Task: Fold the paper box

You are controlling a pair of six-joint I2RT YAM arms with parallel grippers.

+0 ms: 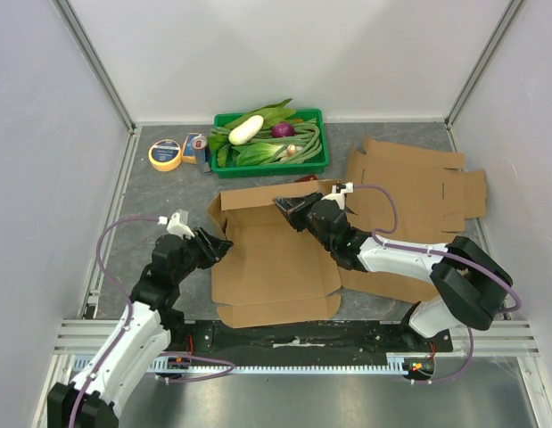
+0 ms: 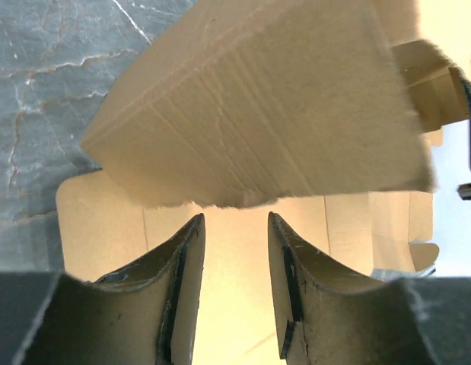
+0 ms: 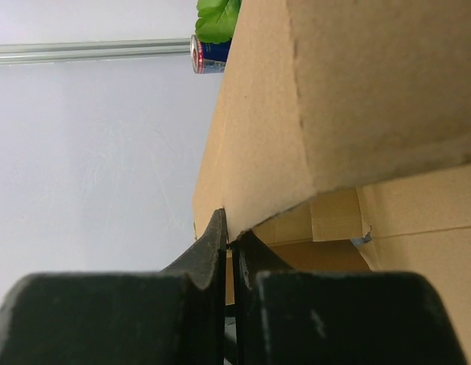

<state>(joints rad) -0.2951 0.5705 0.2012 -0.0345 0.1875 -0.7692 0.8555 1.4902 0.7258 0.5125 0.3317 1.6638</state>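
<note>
— Far left first?
— Yellow tape roll toward the back of the table, with a small can just beside it.
— And the left gripper?
— Low at the left wall of the paper box. Spread apart in the wrist view, both fingers bare and gripping nothing. A raised cardboard flap hanging just above and ahead of the tips.
— The box itself?
— Mid-table, lying open. Base flat on the surface, left and back walls partly stood up, front flap flat and pointing toward the arm bases.
— Behind it?
— Green basket against the back edge, full of vegetables.
— Right gripper?
— Up at the back wall of the box, near its middle. Fingers pressed almost together, apparently pinching the thin edge of that wall; hard to be certain from so close.
— Farther right?
— Another cardboard blank, unfolded and flat, its near part under the right arm.
</note>
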